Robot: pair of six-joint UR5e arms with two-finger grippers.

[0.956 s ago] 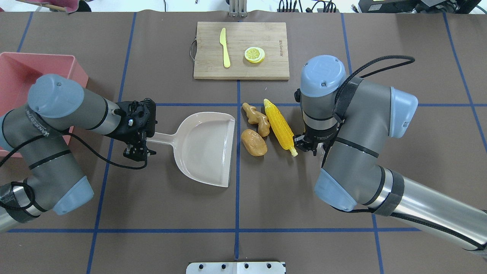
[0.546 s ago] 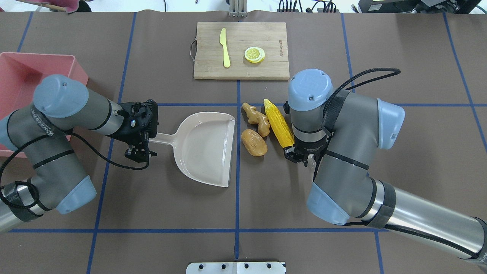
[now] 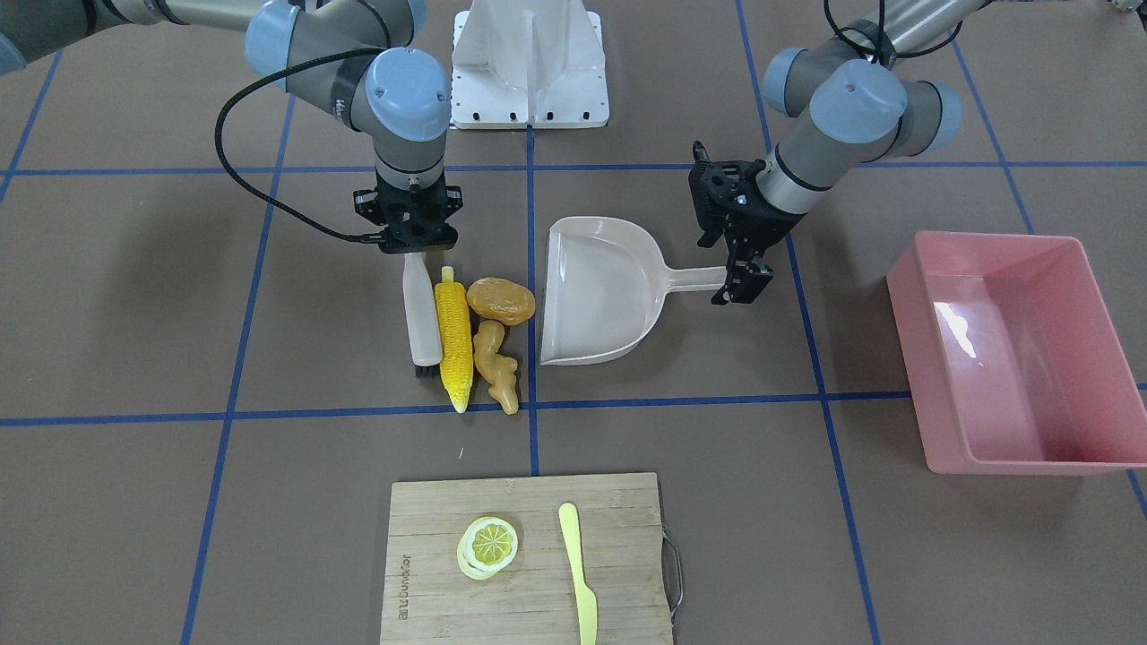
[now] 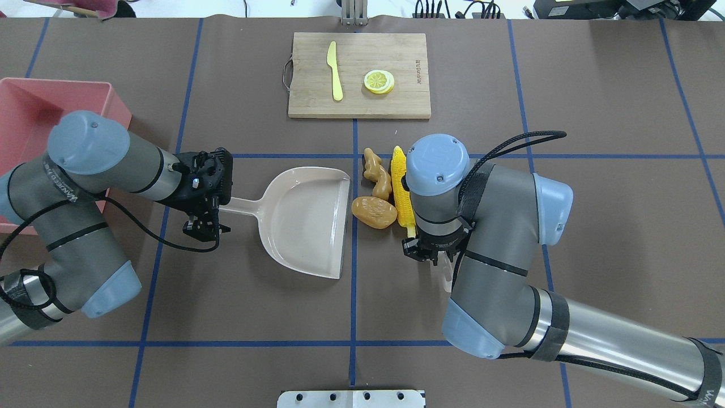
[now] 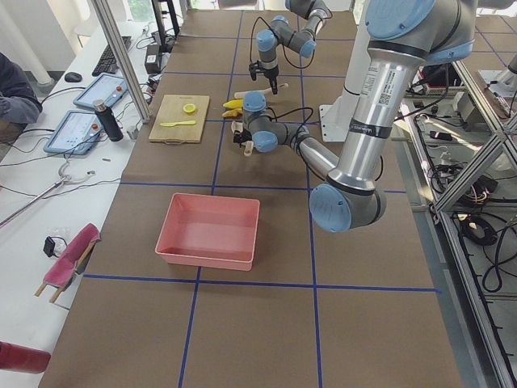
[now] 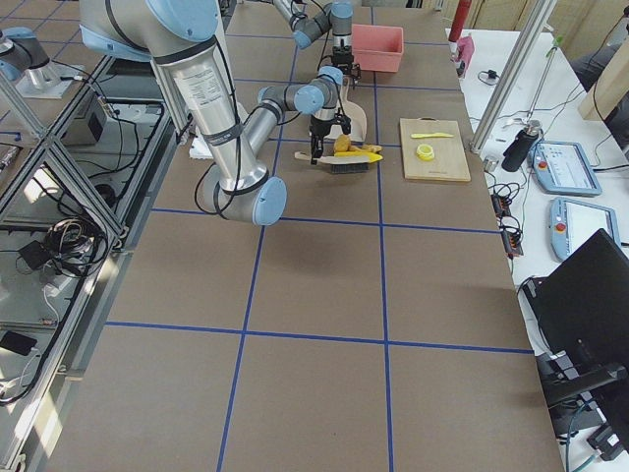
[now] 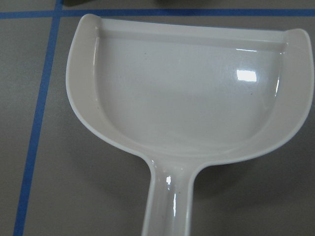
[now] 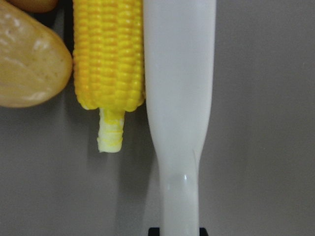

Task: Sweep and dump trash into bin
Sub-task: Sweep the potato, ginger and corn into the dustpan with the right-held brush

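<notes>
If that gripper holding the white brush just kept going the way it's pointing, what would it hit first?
The right gripper points roughly straight down, shut on the brush handle, so it would likely press that into the table; the corn lies just beside.

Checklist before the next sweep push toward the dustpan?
1. Right end effector shut on brush: ok.
2. Brush against corn: ok.
3. Potato and ginger between corn and dustpan mouth: ok.
4. Pile inside mouth width: not ok; corn and ginger tips reach past the corner away from the robot.
5. Left end effector clamped on dustpan handle: cannot tell.
6. Bin open, empty: ok.
</notes>
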